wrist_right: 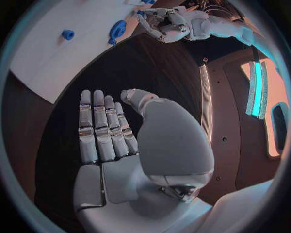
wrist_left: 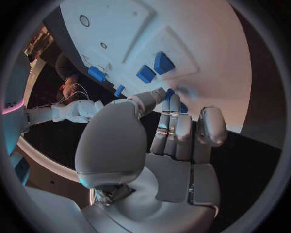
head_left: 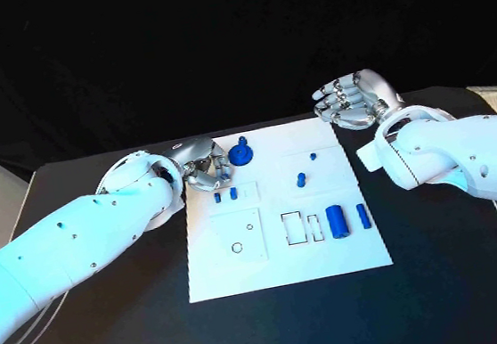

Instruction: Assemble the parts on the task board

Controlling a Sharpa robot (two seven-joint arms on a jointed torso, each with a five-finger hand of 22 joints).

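- One white board (head_left: 288,260); about eight blue parts (head_left: 337,221) on it.
- Left hand (head_left: 202,166), fingers curled, at the board's far-left corner beside a round part (head_left: 241,151); grip unclear.
- Right hand (head_left: 352,99) flat, fingers straight, holding nothing, beyond the far-right corner.

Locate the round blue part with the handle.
In the head view, the round blue part lies at the task board's far edge, just right of the left hand.

The task board (head_left: 288,264) lay mid-table, parts (head_left: 337,221) grouped at its near right. The left hand (head_left: 200,164) sat over its far-left corner; the right hand (head_left: 353,100) hung beyond its far-right corner.
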